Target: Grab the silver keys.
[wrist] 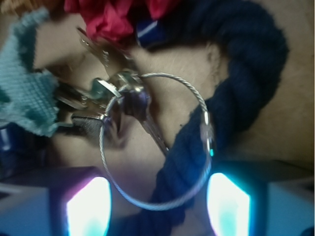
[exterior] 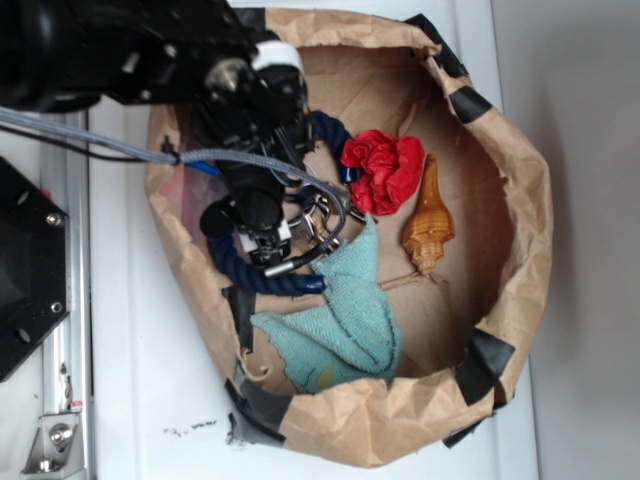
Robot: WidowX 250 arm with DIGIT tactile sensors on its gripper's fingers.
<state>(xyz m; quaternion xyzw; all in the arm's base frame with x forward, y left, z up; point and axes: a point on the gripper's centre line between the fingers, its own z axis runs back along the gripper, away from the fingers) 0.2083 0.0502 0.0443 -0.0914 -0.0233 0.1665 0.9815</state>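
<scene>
Silver keys (wrist: pixel 118 101) lie on the floor of a brown paper bag (exterior: pixel 520 200), fanned out from one thin wire ring (wrist: pixel 157 140). In the wrist view the blades spread toward the upper left and the ring's loop hangs toward the bottom, partly resting over one dark blue rope (wrist: pixel 246 64) that curls around the right side. About five keys can be made out, though blur hides an exact count. In the exterior view the keys (exterior: pixel 318 215) sit just beside the black gripper (exterior: pixel 272 245), which hangs low inside the bag, above the rope (exterior: pixel 255 270). Its two glowing fingertips (wrist: pixel 88 206) stand well apart at the bottom of the wrist view, the ring's lower arc between them; the claw is released and grasps nothing. Also in the bag: one red cloth (exterior: pixel 385 170), one teal cloth (exterior: pixel 345 315) touching the keys, and one orange seashell (exterior: pixel 430 220) set apart.
</scene>
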